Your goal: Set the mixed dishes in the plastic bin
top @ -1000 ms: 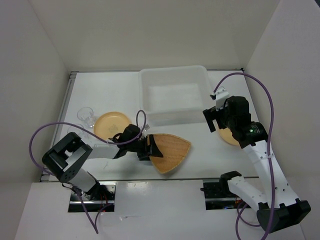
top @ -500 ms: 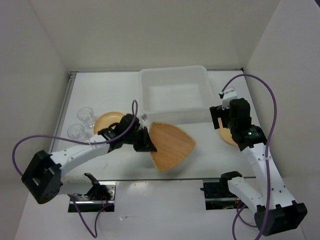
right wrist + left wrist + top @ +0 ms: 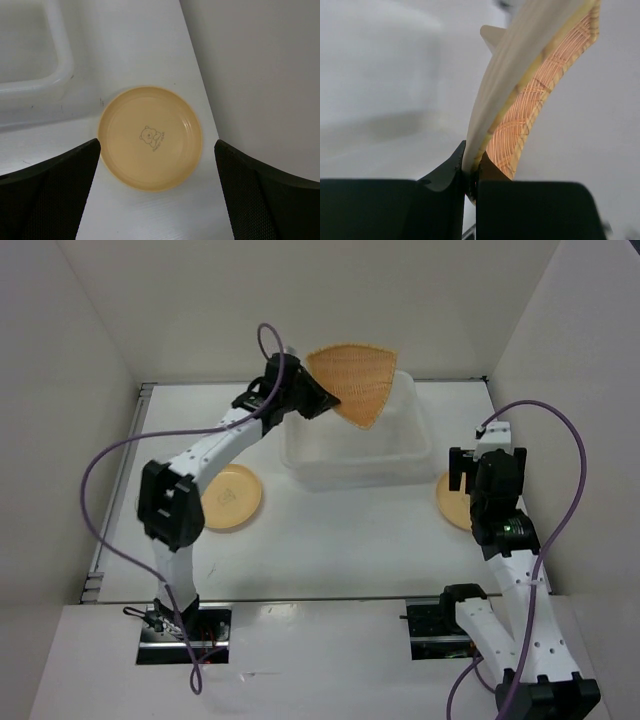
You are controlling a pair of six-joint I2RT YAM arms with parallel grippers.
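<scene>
My left gripper (image 3: pixel 303 397) is shut on the edge of the tan woven plate (image 3: pixel 355 383) and holds it tilted, high over the far side of the white plastic bin (image 3: pixel 300 455). In the left wrist view the jaws (image 3: pixel 471 171) pinch the plate's rim (image 3: pixel 520 125). One orange plate (image 3: pixel 231 497) lies on the table left of the bin. My right gripper (image 3: pixel 478 490) is open and empty above the other orange plate (image 3: pixel 450 504), which lies between its fingers in the right wrist view (image 3: pixel 151 137). The clear cups are hidden from view.
The bin's rounded near-right corner (image 3: pixel 60 67) lies just left of the right-hand plate. The white side wall (image 3: pixel 260 75) stands close on that plate's right. The left arm's elbow (image 3: pixel 165 502) hangs over the table's left side.
My left arm has lifted the woven plate off the table and carried it up and back over the bin. My right gripper has shifted right, over the right-hand orange plate.
</scene>
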